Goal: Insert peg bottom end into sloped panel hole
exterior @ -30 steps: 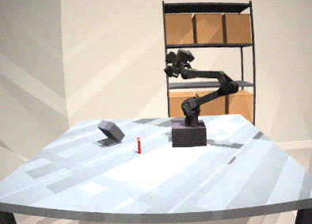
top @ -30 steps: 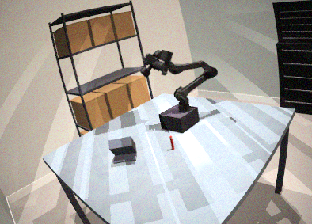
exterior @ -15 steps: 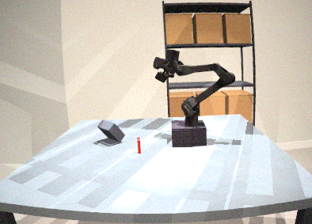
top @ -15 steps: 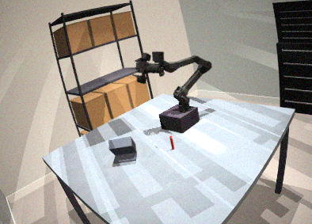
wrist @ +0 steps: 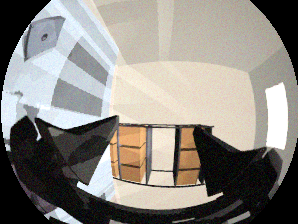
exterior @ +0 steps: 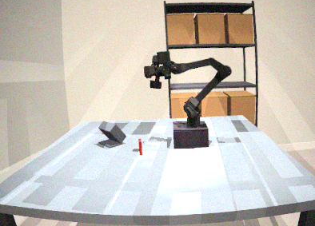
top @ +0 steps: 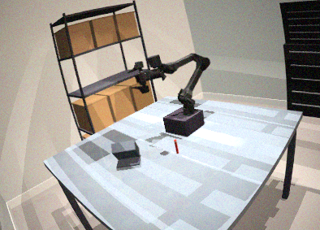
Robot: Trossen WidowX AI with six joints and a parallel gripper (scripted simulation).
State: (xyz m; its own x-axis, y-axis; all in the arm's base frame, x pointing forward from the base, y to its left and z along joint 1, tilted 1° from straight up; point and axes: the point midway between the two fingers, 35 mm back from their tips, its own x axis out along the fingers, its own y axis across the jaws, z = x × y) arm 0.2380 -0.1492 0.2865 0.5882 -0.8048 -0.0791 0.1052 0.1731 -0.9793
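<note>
The sloped panel (top: 126, 148) (exterior: 113, 132) (wrist: 44, 37) has 1 hole (wrist: 44, 37), with nothing seated in it. My gripper (top: 140, 80) (exterior: 153, 78) (wrist: 157, 125), above table height, has its 2 fingers wide apart, holding nothing. Relative to the panel, the red peg (top: 176, 146) (exterior: 140, 147) stands upright nearby, on its robot-base side.

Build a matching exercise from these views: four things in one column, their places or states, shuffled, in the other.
1. Peg
2. Sloped panel
3. Gripper
4. Cardboard boxes

A. Open, raised above the table's height
B. Stored on a shelf rack
C. Red, upright on the table
D. Grey, with a hole in its face

Pairs: 1-C, 2-D, 3-A, 4-B
</note>
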